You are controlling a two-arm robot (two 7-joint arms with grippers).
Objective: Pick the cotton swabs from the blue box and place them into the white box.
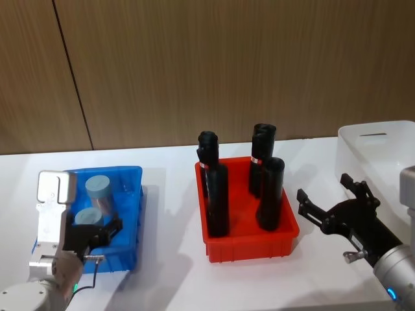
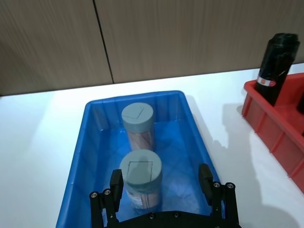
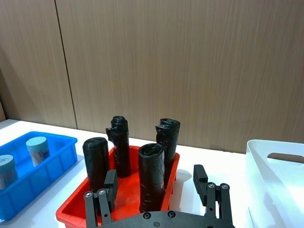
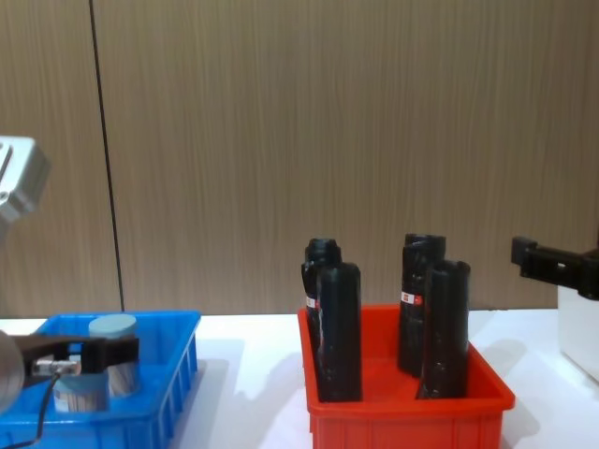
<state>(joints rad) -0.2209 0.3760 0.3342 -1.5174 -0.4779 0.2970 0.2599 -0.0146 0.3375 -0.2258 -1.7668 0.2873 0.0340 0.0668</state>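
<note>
Two cotton swabs jars with grey-blue lids stand in the blue box (image 1: pixel 134 208) at the table's left. In the left wrist view the near jar (image 2: pixel 140 178) sits between the fingers of my left gripper (image 2: pixel 160 176), which is open; one finger is close to the jar and the other stands apart from it. The far jar (image 2: pixel 137 121) stands free behind it. The head view shows this gripper (image 1: pixel 91 228) low over the near jar (image 1: pixel 87 217). My right gripper (image 1: pixel 324 188) is open and holds nothing, hovering between the red bin and the white box (image 1: pixel 376 139) at the right.
A red bin (image 1: pixel 249 246) with several tall rolls of black plastic bags stands mid-table between the two boxes. A wooden wall runs behind the table. Bare white tabletop lies in front of the bins.
</note>
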